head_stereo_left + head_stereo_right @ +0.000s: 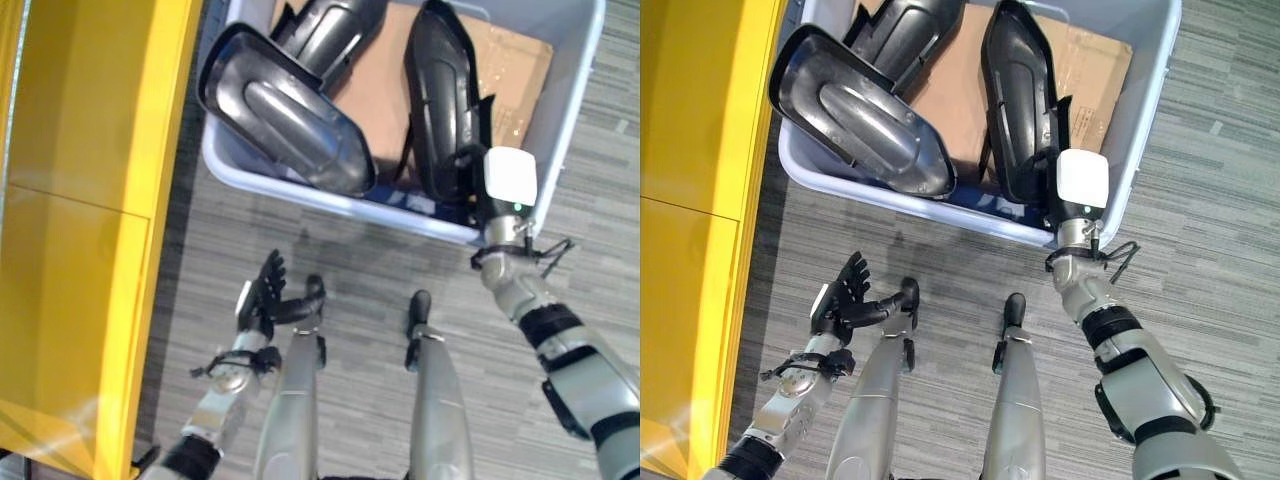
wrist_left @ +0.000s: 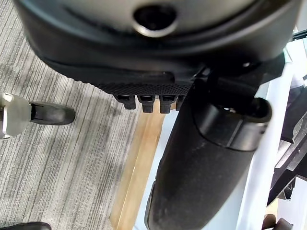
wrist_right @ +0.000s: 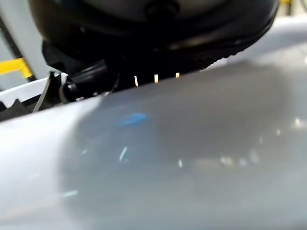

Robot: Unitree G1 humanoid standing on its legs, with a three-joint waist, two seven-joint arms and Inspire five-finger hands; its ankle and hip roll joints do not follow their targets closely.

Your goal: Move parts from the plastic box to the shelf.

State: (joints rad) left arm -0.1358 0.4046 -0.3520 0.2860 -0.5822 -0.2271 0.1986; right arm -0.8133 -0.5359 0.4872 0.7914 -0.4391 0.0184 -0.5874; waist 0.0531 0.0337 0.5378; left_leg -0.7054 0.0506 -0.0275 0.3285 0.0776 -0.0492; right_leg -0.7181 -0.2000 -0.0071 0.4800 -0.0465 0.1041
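Note:
The pale plastic box stands on the floor ahead, with three black moulded parts in it. A wide shell leans over the box's near left rim, a second part lies behind it, and a long narrow part stands at the right. My right hand, with its white cover, is over the near right rim, against the long part's lower end. In the right wrist view that hand sits close above the box wall. My left hand hangs open over the carpet, short of the box and holding nothing.
A yellow shelf runs along the left side, close to the box's left corner. Brown cardboard lines the box bottom. Grey striped carpet surrounds the box.

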